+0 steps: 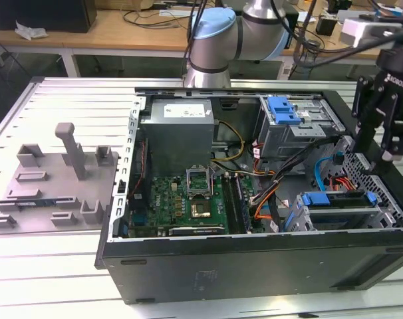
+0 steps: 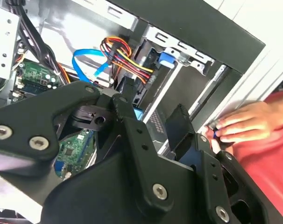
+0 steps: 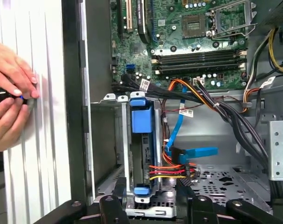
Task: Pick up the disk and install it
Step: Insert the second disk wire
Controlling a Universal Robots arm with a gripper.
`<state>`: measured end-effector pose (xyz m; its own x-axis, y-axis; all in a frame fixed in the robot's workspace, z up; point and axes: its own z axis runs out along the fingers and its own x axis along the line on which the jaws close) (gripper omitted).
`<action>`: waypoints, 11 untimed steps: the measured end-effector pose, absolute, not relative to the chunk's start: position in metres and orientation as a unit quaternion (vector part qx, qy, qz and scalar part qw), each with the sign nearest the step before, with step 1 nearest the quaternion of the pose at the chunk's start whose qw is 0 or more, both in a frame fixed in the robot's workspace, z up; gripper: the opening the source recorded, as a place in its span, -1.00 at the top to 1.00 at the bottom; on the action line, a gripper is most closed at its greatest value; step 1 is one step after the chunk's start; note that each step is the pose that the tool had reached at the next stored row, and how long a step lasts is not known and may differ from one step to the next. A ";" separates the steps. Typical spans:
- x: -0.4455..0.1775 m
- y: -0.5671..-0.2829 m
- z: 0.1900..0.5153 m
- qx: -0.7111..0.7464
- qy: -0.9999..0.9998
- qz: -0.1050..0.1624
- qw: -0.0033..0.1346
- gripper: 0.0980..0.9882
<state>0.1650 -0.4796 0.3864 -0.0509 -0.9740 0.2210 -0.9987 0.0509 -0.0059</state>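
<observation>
Black gripper (image 3: 151, 198) hangs empty, jaws parted, just above the disk (image 3: 142, 122) seated edge-up in its bay by the case wall; probably dense, rigid, shock-sensitive, best pinched across its blue carrier's sides.

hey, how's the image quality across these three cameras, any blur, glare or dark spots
Exterior view: evenly lit and fairly sharp, the gripper dark against the case. Second wrist view: close gripper links are soft, and the hand is blurred. First wrist view: motherboard crisp, the white table bright, nearly washed out.
</observation>
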 end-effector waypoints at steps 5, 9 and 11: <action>0.159 -0.472 0.382 0.681 -0.721 0.088 0.088 0.02; 0.153 -0.471 0.380 0.679 -0.723 0.089 0.090 0.34; 0.153 -0.463 0.380 0.678 -0.724 0.090 0.090 0.34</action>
